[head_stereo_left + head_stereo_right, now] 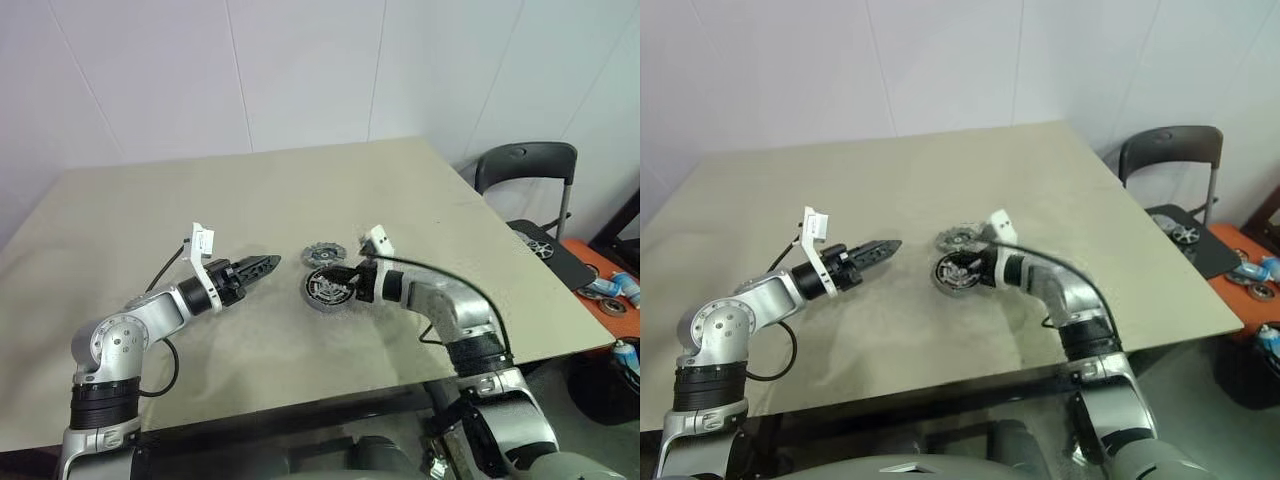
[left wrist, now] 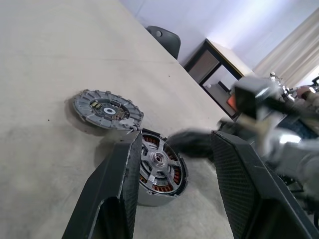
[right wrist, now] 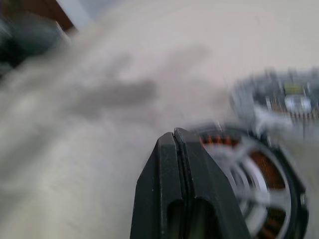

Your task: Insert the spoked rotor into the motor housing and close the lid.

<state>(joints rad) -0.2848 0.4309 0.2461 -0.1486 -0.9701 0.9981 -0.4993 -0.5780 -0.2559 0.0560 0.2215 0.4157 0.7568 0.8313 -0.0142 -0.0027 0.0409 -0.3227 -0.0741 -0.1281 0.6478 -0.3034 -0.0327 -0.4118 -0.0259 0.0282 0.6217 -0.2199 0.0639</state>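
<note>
Right gripper (image 3: 175,144), fingers pressed together and empty, is hovering over the motor housing (image 1: 327,290), where the spoked rotor (image 2: 157,160) is already sitting. Lid (image 1: 325,253) is lying just beyond; a careless nudge could be unseating the rotor.

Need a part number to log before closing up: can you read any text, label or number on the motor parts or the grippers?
None can be read.
White tag on the left gripper: marks too small to read.
Small yellowish patch on the lid: too small to read.
Motor housing and spoked rotor: no lettering visible.
</note>
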